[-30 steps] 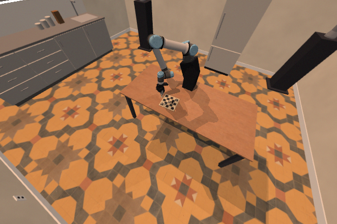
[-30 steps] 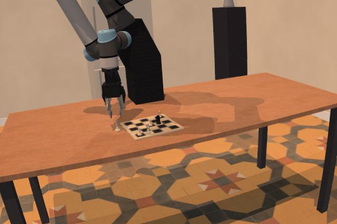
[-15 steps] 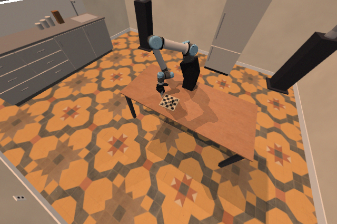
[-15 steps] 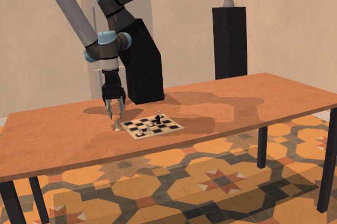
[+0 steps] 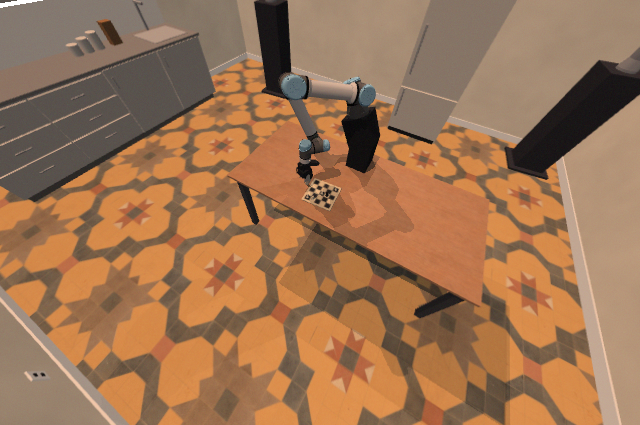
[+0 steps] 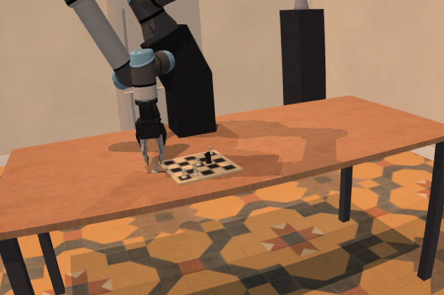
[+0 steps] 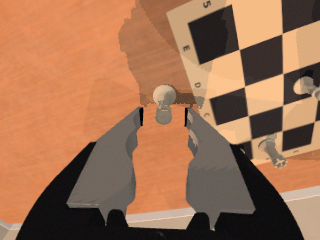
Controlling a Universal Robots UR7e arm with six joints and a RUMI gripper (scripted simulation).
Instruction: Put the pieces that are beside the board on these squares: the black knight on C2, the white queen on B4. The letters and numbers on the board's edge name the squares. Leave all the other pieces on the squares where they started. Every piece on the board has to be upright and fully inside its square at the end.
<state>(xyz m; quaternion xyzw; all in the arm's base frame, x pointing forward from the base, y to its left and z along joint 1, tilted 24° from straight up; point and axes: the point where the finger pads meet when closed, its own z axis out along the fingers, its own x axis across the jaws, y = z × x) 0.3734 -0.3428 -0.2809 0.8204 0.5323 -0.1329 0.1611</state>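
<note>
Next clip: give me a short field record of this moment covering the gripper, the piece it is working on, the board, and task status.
gripper: two-jaw grey-fingered gripper, partly open, holds nothing, low over the table beside the board
target piece: white queen, upright on the wooden table, between the fingertips, not visibly clamped
board: small checkered chessboard, carrying several white pieces and one black piece
black piece's square: cannot tell
status: queen not yet on the board; B4 pending
</note>
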